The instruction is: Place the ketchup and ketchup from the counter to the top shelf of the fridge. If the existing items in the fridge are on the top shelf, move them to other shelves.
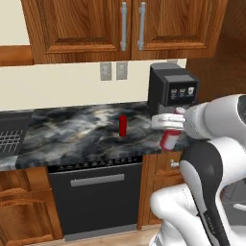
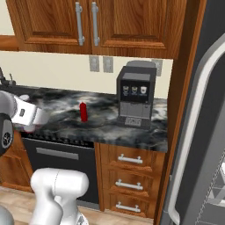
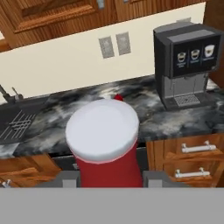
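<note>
My gripper is shut on the bigger ketchup, a red bottle with a pale cap that stands upright between the fingers. From the left base the gripper holds this ketchup just off the counter's front edge, below the white hand. The right base view has the gripper at the far left. The smaller dark red ketchup stands upright on the counter; its nozzle peeks over the held cap. The fridge, with its curved white handle, stands at the right.
A black coffee machine stands on the counter's right end. A sink with a rack lies at the left. A dishwasher and drawers sit under the counter, with wall cabinets above.
</note>
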Controlling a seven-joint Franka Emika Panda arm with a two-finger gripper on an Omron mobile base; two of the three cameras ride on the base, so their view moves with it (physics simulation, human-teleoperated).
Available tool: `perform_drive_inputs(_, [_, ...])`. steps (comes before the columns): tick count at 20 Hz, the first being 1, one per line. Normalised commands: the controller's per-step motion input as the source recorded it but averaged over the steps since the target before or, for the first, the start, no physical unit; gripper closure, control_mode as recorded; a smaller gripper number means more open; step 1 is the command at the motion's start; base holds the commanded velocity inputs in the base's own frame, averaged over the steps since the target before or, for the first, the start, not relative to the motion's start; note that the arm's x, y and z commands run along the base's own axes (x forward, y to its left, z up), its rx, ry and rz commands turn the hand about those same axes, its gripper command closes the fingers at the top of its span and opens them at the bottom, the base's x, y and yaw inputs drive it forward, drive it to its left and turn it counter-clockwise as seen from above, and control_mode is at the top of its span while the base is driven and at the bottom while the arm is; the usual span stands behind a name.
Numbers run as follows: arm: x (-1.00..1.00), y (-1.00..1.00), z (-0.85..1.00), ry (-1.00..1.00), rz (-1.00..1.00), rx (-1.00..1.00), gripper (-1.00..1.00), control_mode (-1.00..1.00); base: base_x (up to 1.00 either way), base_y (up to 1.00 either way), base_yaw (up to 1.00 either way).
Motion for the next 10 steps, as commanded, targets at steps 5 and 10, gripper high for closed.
perform_drive_inputs(5, [-0.76, -0.14, 0.00, -0.04, -0.01, -0.01, 1.00, 1.00, -0.20, -0.11, 0.00])
perform_drive_inputs(10, [0.00, 0.00, 0.00, 0.00, 0.00, 0.00, 1.00, 1.00, -1.00, -0.79, -0.02])
